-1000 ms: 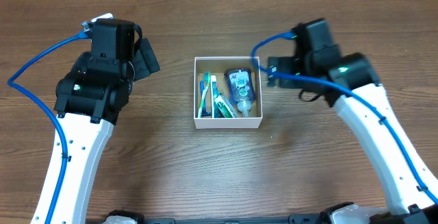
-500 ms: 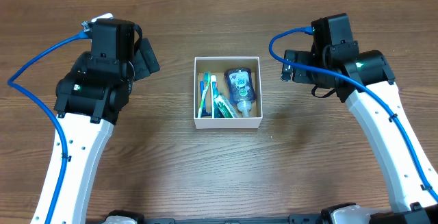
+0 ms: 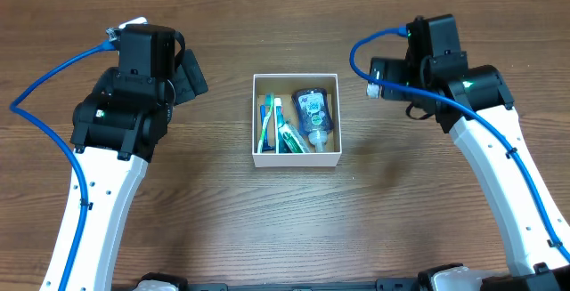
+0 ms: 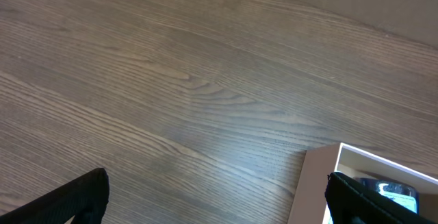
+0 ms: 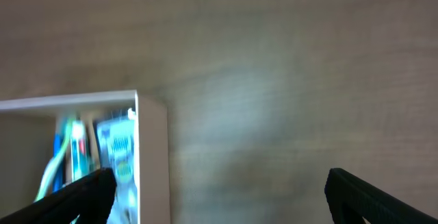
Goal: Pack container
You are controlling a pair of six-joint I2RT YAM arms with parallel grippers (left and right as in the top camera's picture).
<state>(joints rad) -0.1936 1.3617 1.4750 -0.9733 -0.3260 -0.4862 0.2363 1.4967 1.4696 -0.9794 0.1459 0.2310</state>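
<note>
The container [image 3: 296,157], a small square white-walled box, sits at the table's middle and holds toothbrushes [image 3: 265,124], a toothpaste tube [image 3: 289,134] and a small blue-labelled bottle [image 3: 313,113]. My left gripper [image 3: 189,75] is open and empty, left of the box; the left wrist view shows the box's corner [image 4: 311,183] by its right finger. My right gripper [image 3: 378,81] is open and empty, right of the box; the right wrist view is blurred and shows the box's wall [image 5: 152,155] beside its left finger.
The wood-grain table [image 3: 294,229] surrounds the box. Blue cables run along both arms [image 3: 98,193] [image 3: 499,184].
My right gripper has pulled back to the right, away from the box's right wall, and risen slightly. The left arm and the box contents have not moved.
</note>
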